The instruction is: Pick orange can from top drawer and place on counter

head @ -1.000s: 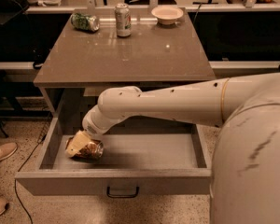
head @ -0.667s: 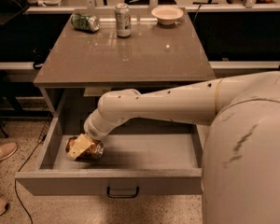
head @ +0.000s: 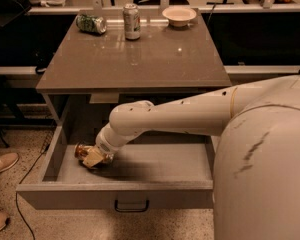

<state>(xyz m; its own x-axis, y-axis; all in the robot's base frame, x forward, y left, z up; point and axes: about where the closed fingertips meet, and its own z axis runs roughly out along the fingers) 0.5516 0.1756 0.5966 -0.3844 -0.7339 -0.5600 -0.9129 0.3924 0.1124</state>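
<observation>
Down at the left end of the open top drawer (head: 155, 166), the orange can (head: 82, 150) lies on its side, long axis roughly left to right, the gripper (head: 96, 157) reaching from its right, jaws closing around its middle, bench (head: 140, 59) above.

Light: warm and dim, falling from above.
Glare: small bright specks and pale can reflections on the counter (head: 140, 59), beyond the gripper (head: 94, 157).
Shadow: dark under the counter, behind the gripper, in the top drawer (head: 180, 198).
Gripper: dimly lit, at the orange can (head: 81, 150), drawer's left part.
</observation>
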